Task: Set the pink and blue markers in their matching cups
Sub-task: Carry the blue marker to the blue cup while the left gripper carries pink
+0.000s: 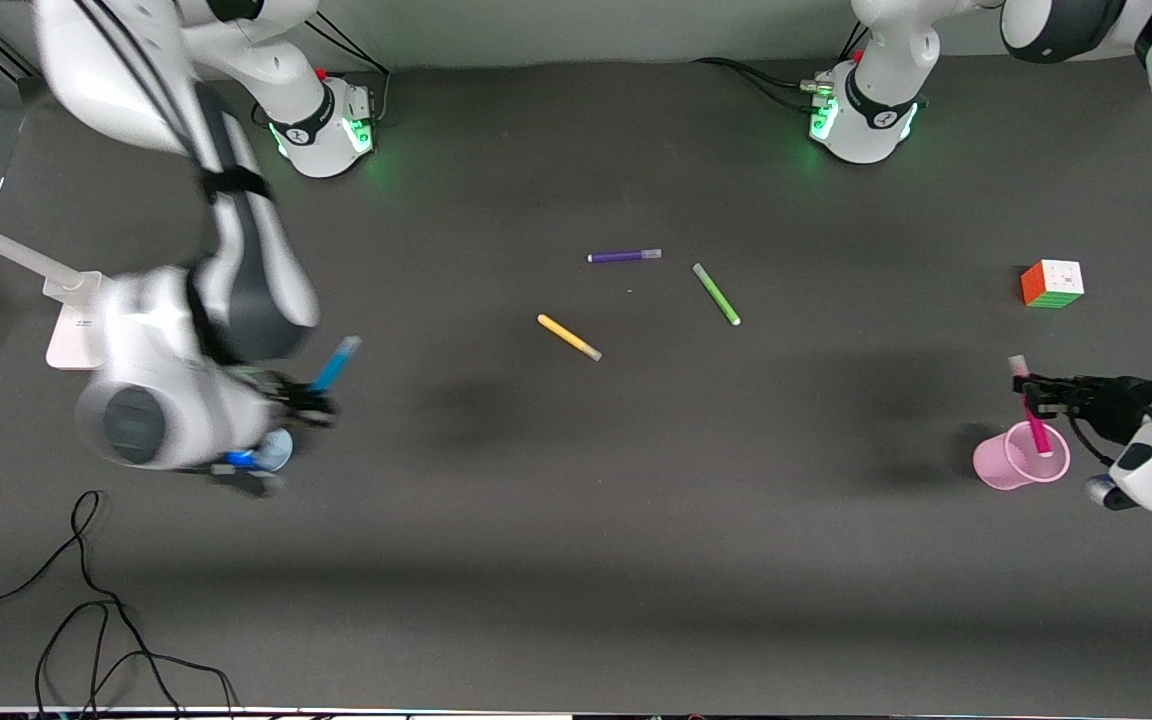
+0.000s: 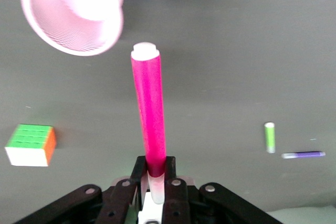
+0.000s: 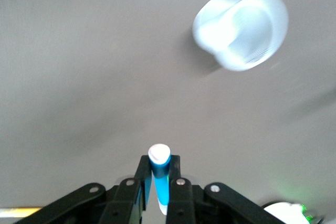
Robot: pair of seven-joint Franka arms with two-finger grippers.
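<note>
My left gripper [image 1: 1033, 392] is shut on the pink marker [image 1: 1035, 428] at its pale cap end. It holds the marker tilted over the pale pink cup [image 1: 1004, 466] at the left arm's end of the table. In the left wrist view the marker [image 2: 148, 114] sticks out from the gripper [image 2: 155, 170], its white end just beside the cup's rim [image 2: 73, 11]. My right gripper [image 1: 308, 402] is shut on the blue marker [image 1: 336, 362] over the pale blue cup [image 1: 278, 449], which my hand partly hides. In the right wrist view the marker [image 3: 159, 174] sits in the gripper [image 3: 159, 170], apart from the cup [image 3: 241, 24].
A purple pen [image 1: 624, 256], a green pen [image 1: 716, 294] and a yellow pen [image 1: 568, 337] lie mid-table. A colour cube [image 1: 1052, 284] sits farther from the front camera than the pink cup. A white stand [image 1: 71, 330] and loose black cables [image 1: 86, 600] are at the right arm's end.
</note>
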